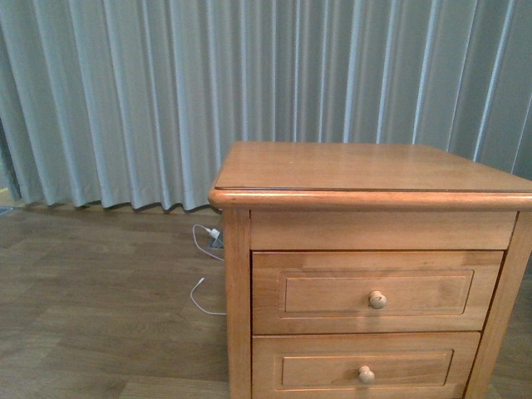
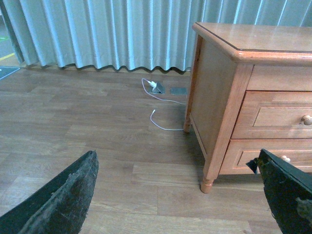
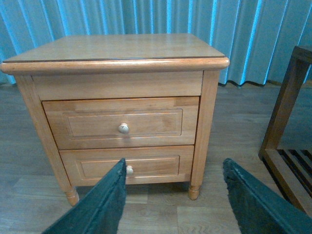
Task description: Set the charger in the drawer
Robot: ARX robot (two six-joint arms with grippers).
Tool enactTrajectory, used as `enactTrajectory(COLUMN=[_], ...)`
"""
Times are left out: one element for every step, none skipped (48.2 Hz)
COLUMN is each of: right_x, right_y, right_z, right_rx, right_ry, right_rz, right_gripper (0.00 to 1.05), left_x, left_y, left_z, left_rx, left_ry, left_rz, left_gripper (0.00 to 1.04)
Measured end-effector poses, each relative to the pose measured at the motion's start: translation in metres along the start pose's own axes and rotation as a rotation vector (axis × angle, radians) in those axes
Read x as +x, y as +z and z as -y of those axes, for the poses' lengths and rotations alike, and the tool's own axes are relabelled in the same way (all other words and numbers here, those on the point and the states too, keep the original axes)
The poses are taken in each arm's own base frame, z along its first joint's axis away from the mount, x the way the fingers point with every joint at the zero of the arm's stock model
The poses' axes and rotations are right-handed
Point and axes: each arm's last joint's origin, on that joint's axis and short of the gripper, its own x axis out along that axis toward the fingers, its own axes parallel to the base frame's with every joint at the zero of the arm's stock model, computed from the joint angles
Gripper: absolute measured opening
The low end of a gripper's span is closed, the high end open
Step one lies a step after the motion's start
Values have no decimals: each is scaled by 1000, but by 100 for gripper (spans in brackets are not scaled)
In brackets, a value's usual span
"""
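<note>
A thin white cable (image 1: pixel 202 274) trails across the wood floor (image 1: pixel 91 316) at centre left of the front view, running from a small white plug (image 1: pixel 214 234) at the foot of the grey curtain (image 1: pixel 125 91). The honey-brown nightstand (image 1: pixel 366 179) fills the lower right of that frame. Its upper drawer (image 1: pixel 376 291) is fully closed, the round pale knob (image 1: pixel 377 300) facing the camera, with the shorter lower drawer (image 1: pixel 366 369) beneath it.

The charger with the black looped cable appears in none of the three views. The nightstand's top is bare in all of them. Where it lies cannot be told.

The main risk from here, as a judgement, is mistaken identity: the white plug and cable on the floor resemble the target and could be picked up instead. The closed drawer is a second hazard. Its small round knob could slip from the fingers, and a pull off the drawer's line might jam it or drag the cabinet.

In the left wrist view, the left gripper (image 2: pixel 183 195) hangs low over the floor, to the left of the cabinet, its fingers spread wide and holding nothing. In the right wrist view, the right gripper (image 3: pixel 183 200) faces the cabinet front squarely, low in frame, also wide apart and empty. One fingertip (image 3: pixel 119 168) overlaps the lower drawer's knob.
</note>
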Motion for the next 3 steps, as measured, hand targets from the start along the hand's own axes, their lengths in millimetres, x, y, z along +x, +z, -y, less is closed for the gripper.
enactTrajectory(right_x=[0,0,0], right_y=[0,0,0], right_z=[0,0,0], right_rx=[0,0,0], right_ry=[0,0,0], right_rz=[0,0,0], right_gripper=[67,70,74], left_x=[0,0,0], left_y=[0,0,0], left_z=[0,0,0], left_rx=[0,0,0], left_ry=[0,0,0], left_rz=[0,0,0], left_gripper=[99,99,99])
